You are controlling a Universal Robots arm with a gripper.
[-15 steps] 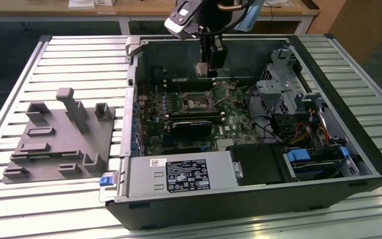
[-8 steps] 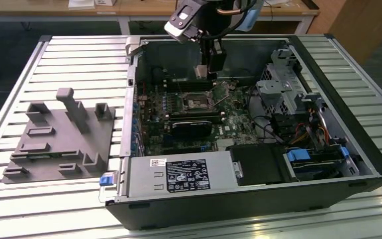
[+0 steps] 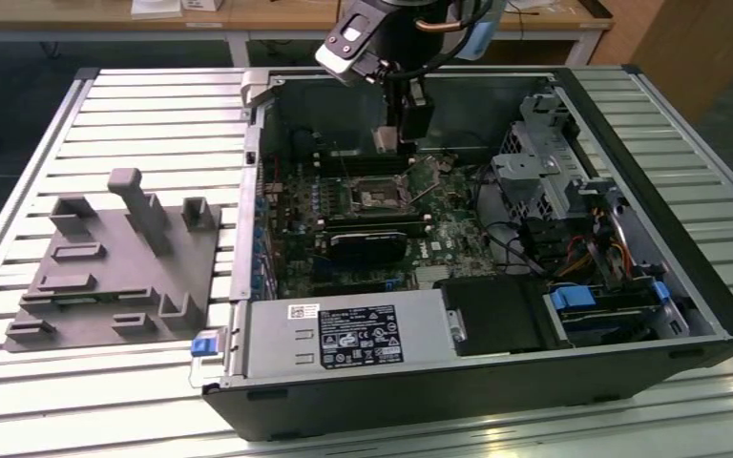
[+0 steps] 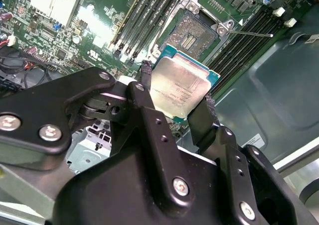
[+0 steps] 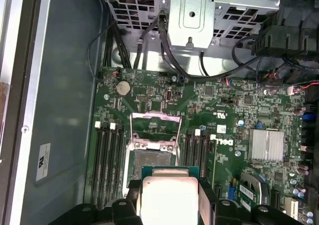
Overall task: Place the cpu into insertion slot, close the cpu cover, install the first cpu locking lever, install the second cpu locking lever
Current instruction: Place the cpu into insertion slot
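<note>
The black gripper clamped the flat, silver-grey square cpu. The dark square insertion slot lay uncovered just beyond its fingertips.

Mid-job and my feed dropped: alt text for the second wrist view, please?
The gripper's black fingers clamp the cpu by two opposite edges, silver top facing the camera, not yet seated. Beyond it the insertion slot sits open and empty on the green motherboard, between rows of black memory slots.
</note>
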